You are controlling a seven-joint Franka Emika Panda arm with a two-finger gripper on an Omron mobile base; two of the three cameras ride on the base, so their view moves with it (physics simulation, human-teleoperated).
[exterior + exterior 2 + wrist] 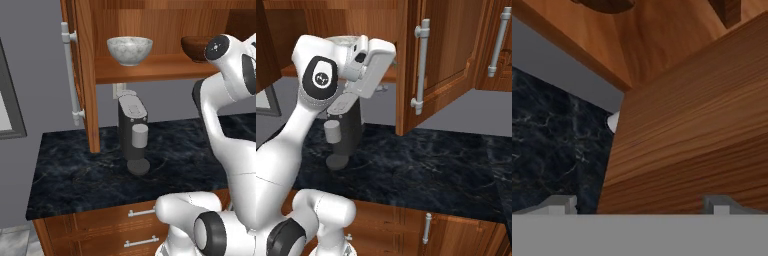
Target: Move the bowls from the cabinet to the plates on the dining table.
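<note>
The hand (640,202) is spread wide and holds nothing, its fingertips (559,204) apart, facing a wooden cabinet (687,145) panel. Both bowls sit on the cabinet shelf (150,70), ahead of the hand: the brown bowl (196,47) closest beside the wrist, the marbled bowl (129,49) farther along the shelf (above the coffee machine (133,132) on the counter (75,175)). The brown bowl is likely the nearer target.
</note>
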